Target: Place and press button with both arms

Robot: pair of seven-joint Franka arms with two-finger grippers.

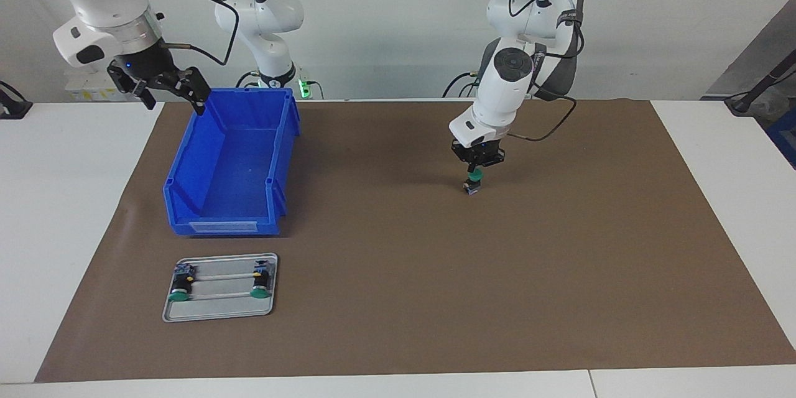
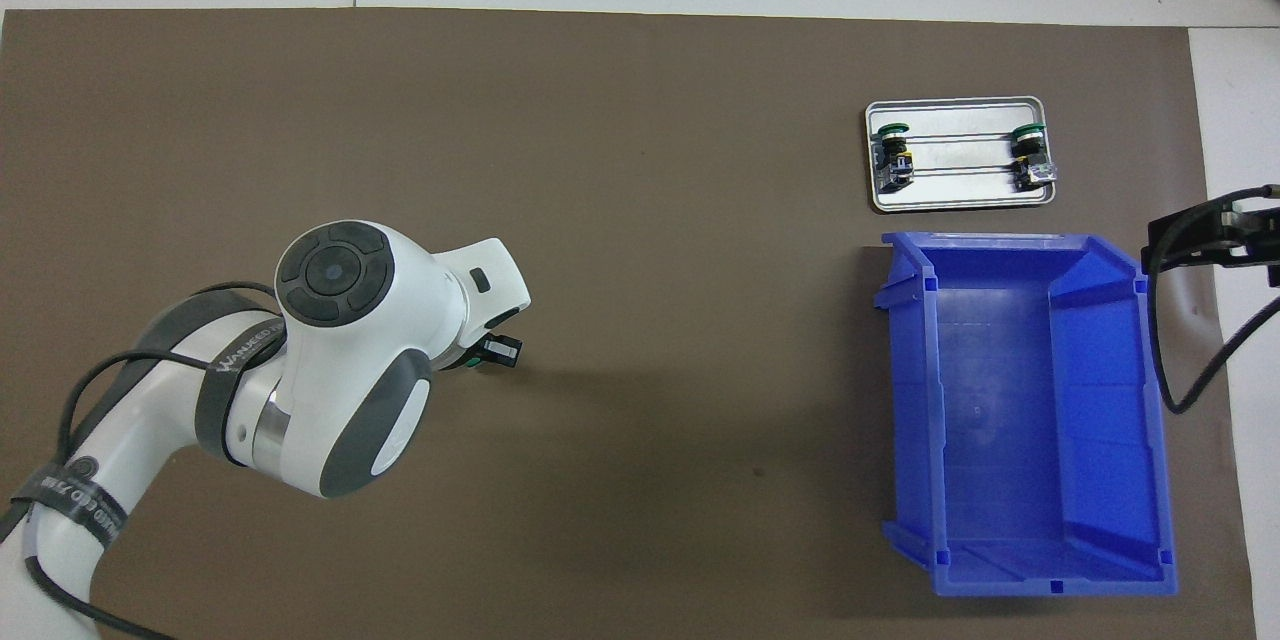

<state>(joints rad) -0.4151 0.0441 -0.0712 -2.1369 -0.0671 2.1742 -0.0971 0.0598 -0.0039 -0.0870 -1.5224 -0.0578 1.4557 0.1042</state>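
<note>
A button [image 1: 472, 185] with a green cap and black body hangs cap-up in my left gripper [image 1: 476, 175], which is shut on it low over the brown mat [image 1: 435, 298], around the middle of the table toward the left arm's end. In the overhead view the left arm covers most of it, and only the button's body [image 2: 498, 351] pokes out. Two more green-capped buttons [image 1: 180, 289] [image 1: 261, 285] lie on a small metal tray [image 1: 219, 314]. My right gripper [image 1: 174, 101] hangs open and empty over the blue bin's end nearest the tray.
A blue open bin [image 1: 186, 211] stands toward the right arm's end of the table, with the metal tray [image 2: 960, 203] just farther from the robots than it. White table surface [image 1: 68, 230] borders the mat at both ends.
</note>
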